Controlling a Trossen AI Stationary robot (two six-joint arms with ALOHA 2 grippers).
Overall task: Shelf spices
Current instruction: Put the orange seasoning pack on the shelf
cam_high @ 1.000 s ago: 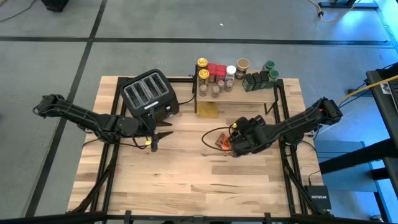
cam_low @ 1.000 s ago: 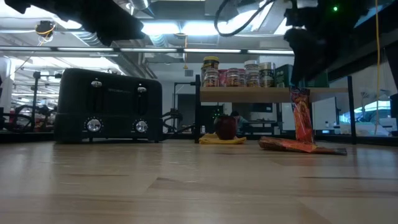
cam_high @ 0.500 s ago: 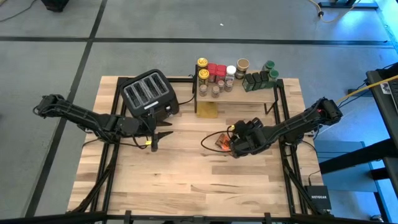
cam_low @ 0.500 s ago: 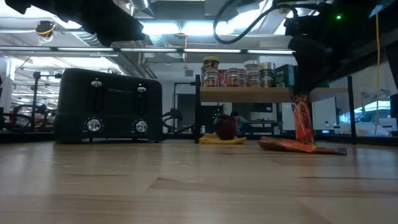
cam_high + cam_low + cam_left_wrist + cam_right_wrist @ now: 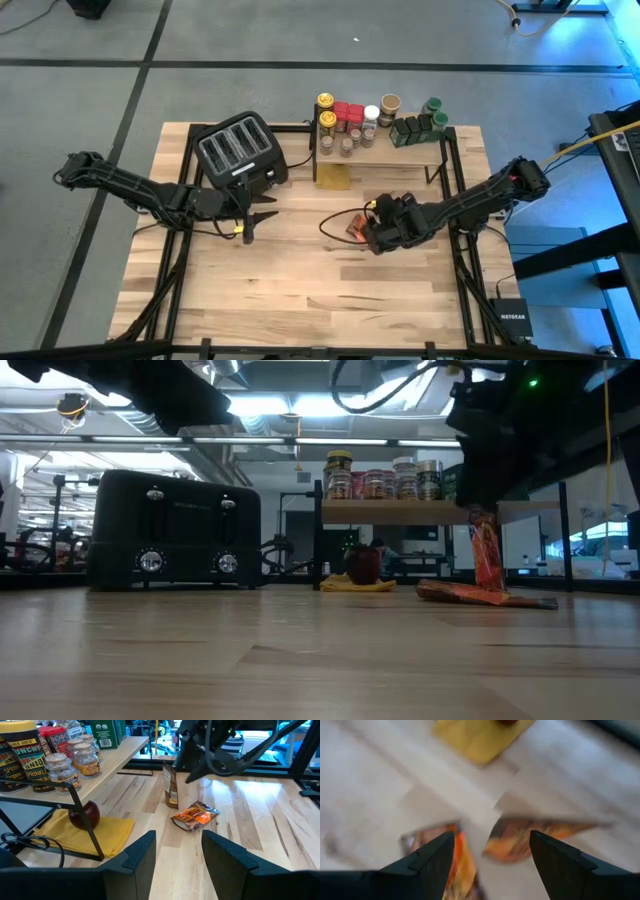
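The right gripper (image 5: 490, 865), fingers spread, is hovering over the foil packets (image 5: 195, 815) mid-table; next it needs lowering and pinching one

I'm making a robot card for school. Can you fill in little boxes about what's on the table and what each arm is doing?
Shelf: wooden rack at the table's far edge, spice jars crowded on top
Under shelf: red apple on a yellow cloth
Toaster: black, four slots, left of the shelf
Foil packets: one standing upright, one lying flat beside it
Right gripper: open, above the two packets, holding nothing
Left gripper: open, empty, near the toaster
Not yet shelved: both foil packets
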